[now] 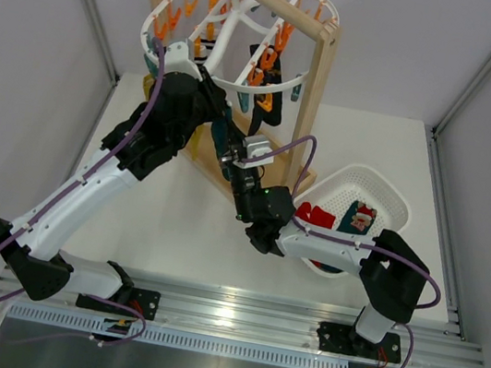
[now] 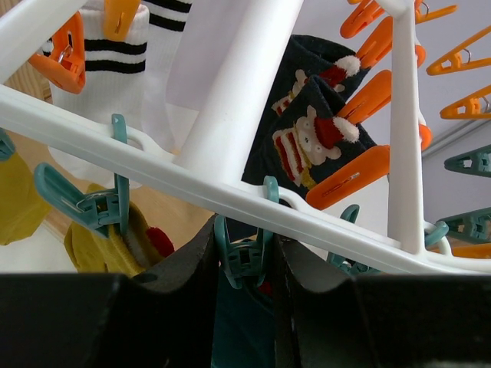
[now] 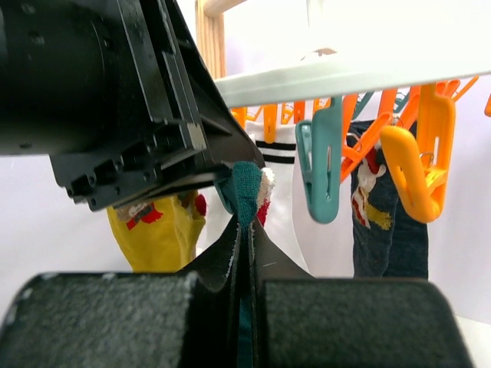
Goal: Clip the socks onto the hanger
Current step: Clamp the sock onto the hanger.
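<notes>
The white hanger hangs from the wooden rack, with orange and teal pegs below its ring. My left gripper is shut on a teal peg under the ring. My right gripper is shut on a teal sock and holds its top edge up against that peg, just below my left gripper's body. A yellow sock, a white black-striped sock and a navy Santa sock hang clipped. In the top view both grippers meet under the hanger's near side.
The light wooden rack stands at the back with its base on the table. A white perforated basket at the right holds red socks and another sock. Free orange pegs and a teal peg dangle to the right.
</notes>
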